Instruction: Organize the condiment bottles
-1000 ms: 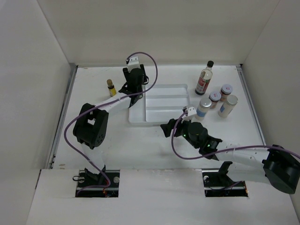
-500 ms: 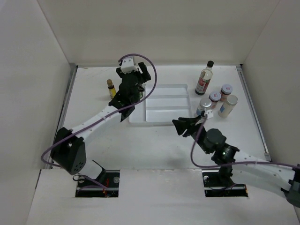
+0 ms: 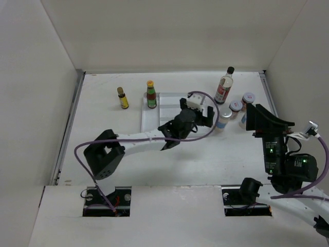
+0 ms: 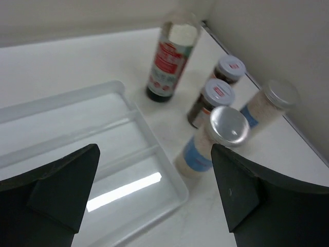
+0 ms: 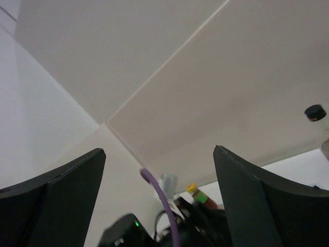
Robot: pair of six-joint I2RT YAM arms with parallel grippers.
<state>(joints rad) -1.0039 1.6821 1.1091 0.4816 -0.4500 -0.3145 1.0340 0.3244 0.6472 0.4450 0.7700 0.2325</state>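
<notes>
A tiny brown bottle (image 3: pixel 122 98) and a yellow-capped red sauce bottle (image 3: pixel 151 95) stand at the back left, the red one at the tray's back-left corner. At the back right are the tall clear black-capped bottle (image 3: pixel 224 86) (image 4: pixel 168 62), two pale-lidded jars (image 3: pixel 235 106) (image 3: pixel 248 98) and two white shakers (image 4: pixel 213 139) (image 4: pixel 270 103). My left gripper (image 3: pixel 204 117) (image 4: pixel 154 154) hangs open over the tray's near right corner, just left of the nearer shaker (image 3: pixel 223 119), holding nothing. My right gripper (image 3: pixel 264 121) (image 5: pixel 159 154) is raised high, open and empty, and hides the other shaker from above.
The flat white divided tray (image 3: pixel 154 121) (image 4: pixel 77 134) lies mid-table with nothing in the compartments that show. White walls close in the table on the left, back and right. The left arm's purple cable (image 3: pixel 133 138) runs along its forearm across the front of the tray.
The red sauce bottle now stands free at the back left. My left gripper has opened and swung right across the tray toward the shakers. The right arm has lifted and pulled back right.
</notes>
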